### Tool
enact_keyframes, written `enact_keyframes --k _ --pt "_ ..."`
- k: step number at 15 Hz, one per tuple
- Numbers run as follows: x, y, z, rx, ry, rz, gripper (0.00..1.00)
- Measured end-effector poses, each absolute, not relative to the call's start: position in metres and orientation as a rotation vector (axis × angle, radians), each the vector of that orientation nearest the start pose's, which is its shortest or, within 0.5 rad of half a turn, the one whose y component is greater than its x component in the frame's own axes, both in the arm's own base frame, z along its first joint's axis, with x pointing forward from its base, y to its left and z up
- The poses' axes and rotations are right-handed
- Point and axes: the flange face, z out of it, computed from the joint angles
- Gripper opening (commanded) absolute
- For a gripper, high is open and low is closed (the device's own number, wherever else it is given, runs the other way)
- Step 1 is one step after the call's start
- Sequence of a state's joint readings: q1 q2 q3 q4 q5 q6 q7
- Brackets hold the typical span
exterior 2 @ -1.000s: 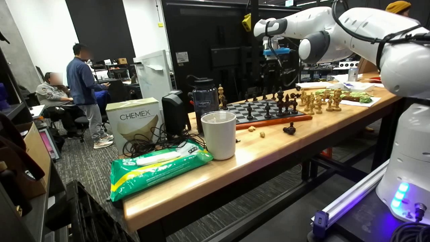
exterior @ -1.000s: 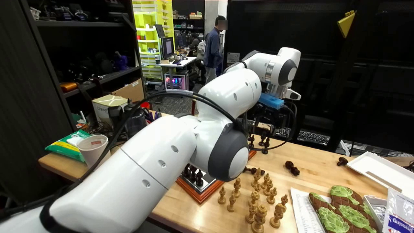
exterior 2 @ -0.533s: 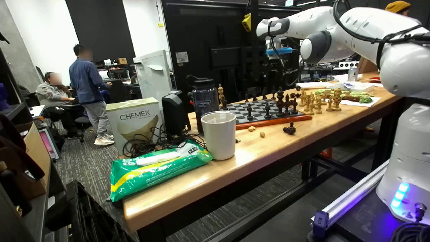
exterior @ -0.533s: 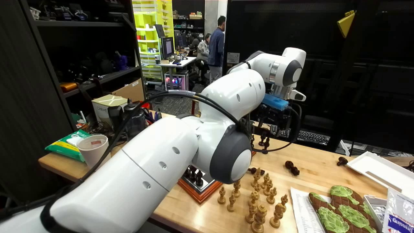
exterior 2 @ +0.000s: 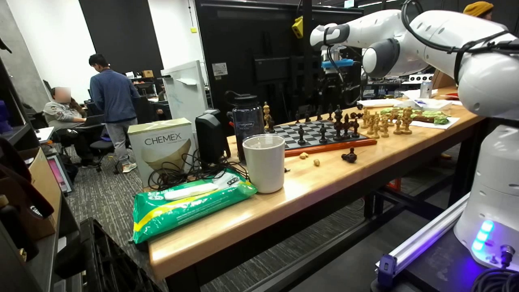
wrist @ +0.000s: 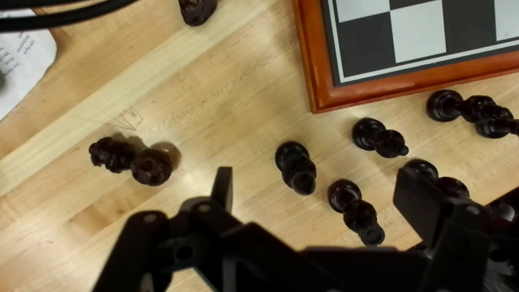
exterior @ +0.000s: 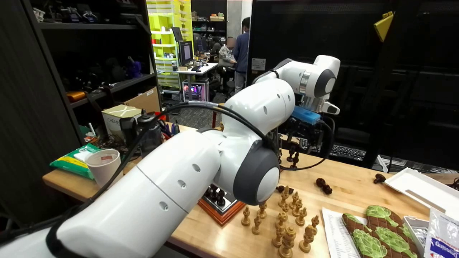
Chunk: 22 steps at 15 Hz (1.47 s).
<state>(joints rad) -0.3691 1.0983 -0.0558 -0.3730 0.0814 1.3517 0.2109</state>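
Taken from the middle of the gripper [wrist: 315,186] in the wrist view, a thin white sheet of printed paper [wrist: 24,65] lies at ten o'clock. At nine rests a toppled dark piece [wrist: 151,167], ribbed and rounded, on the pale, streaky grain of the wooden table [wrist: 235,101]. The matte black fingers [wrist: 222,188], flat and blunt, stand wide apart. Seen from above in their gap, a waisted dark piece [wrist: 296,166] stands between ten and eleven and a ringed dark piece [wrist: 357,211] at four, table wood showing between them and the fingers. A knob-tipped dark piece [wrist: 383,140] stands at two. At one, the chessboard [wrist: 306,52] has a sharp corner, polished reddish framing and flat black and pale squares.

The paper, crossed by black cables [wrist: 48,21], runs out of view at ten. At eleven another dark piece [wrist: 197,10] is cut off, and at one the chessboard is cropped too. At three a finger hides part of a half-covered dark piece [wrist: 453,185]; I cannot tell whether they touch. Farther off at two, a cluster of pieces [wrist: 444,105] overlaps and is hard to separate. In both exterior views the black gripper melts into a dark panel [exterior 2: 243,61], its fingers hard to make out.
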Motion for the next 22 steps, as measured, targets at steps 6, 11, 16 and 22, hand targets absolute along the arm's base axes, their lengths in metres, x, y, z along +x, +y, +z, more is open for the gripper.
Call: enact_keyframes --k 6,11,16,22 --pt "0.714 -0.285 0.396 -2.955 0.911 0.201 1.00" --pt "0.713 -0.286 0.395 -2.954 0.913 0.205 1.00" --pt "0.714 -0.286 0.388 -2.953 0.909 0.218 1.00" --pt "0.714 -0.286 0.380 -2.952 0.907 0.235 1.00"
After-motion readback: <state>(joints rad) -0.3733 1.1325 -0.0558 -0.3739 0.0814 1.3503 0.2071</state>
